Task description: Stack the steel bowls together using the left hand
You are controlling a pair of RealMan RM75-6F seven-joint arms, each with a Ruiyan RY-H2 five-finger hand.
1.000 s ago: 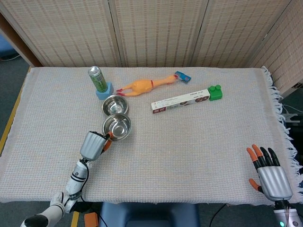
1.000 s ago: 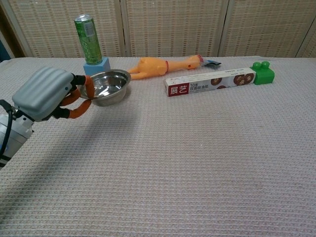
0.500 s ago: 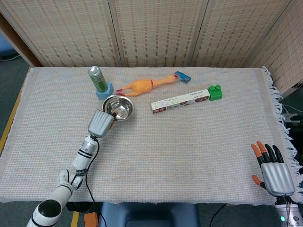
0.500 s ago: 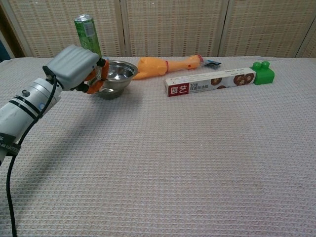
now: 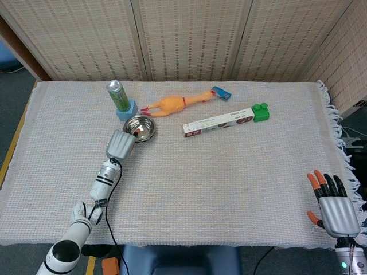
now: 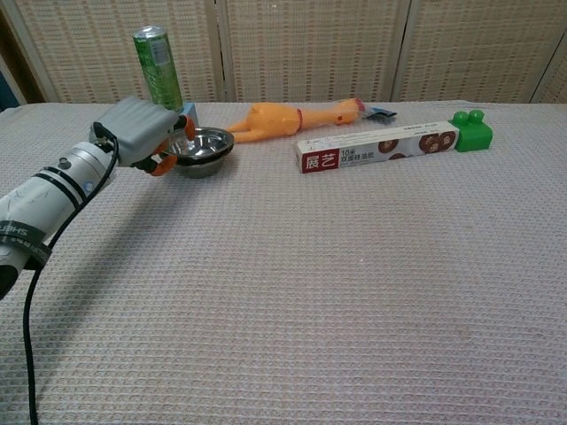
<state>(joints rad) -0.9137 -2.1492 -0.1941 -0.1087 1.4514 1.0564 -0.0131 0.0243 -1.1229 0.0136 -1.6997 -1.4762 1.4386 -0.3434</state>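
the table [image 5: 229,172] carried the stacked steel bowls [image 5: 140,128] just beside the blue block [image 5: 125,112] with its green can [image 5: 117,95]. the left hand [image 5: 121,144] pinched the bowls' near rim; the right hand [image 5: 335,206] lay spread, holding nothing, at the table's near right corner.

The steel bowls [image 5: 141,128] were polished metal with bright reflections. The tablecloth [image 5: 229,183] was a rough woven cloth, matt. The rubber chicken [image 5: 171,104] looked smooth and slightly glossy. The left hand [image 5: 120,144] had a matt grey ribbed shell.
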